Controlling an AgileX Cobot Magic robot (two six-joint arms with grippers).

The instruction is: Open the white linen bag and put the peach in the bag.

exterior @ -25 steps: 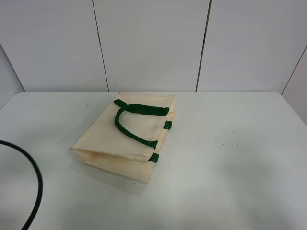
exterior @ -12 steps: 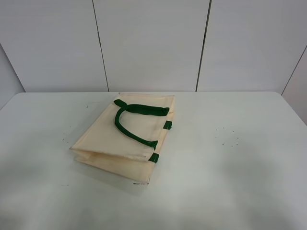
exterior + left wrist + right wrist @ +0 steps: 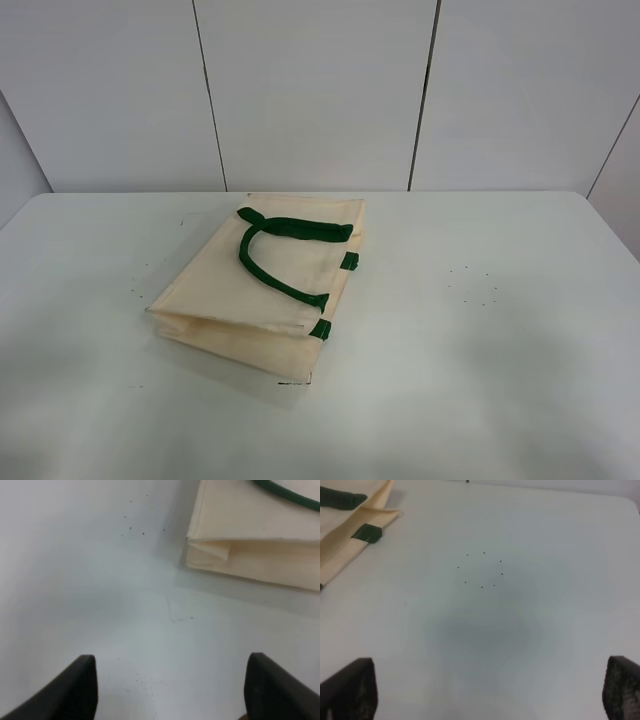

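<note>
The white linen bag (image 3: 265,285) lies flat and folded on the white table (image 3: 480,340), its dark green handles (image 3: 280,250) on top. Its corner shows in the left wrist view (image 3: 250,540) and its edge with a green tab in the right wrist view (image 3: 350,535). My left gripper (image 3: 170,690) is open and empty over bare table, short of the bag's corner. My right gripper (image 3: 485,690) is open and empty over bare table, to the right of the bag. Neither gripper shows in the exterior high view. The peach is out of view but for a sliver at the bottom edge of the left wrist view.
White wall panels (image 3: 320,90) stand behind the table's far edge. Small dark specks (image 3: 482,570) mark the table surface to the right of the bag.
A black cable at the lower left of the exterior high view one second ago has gone out of view. The bag has not moved.
</note>
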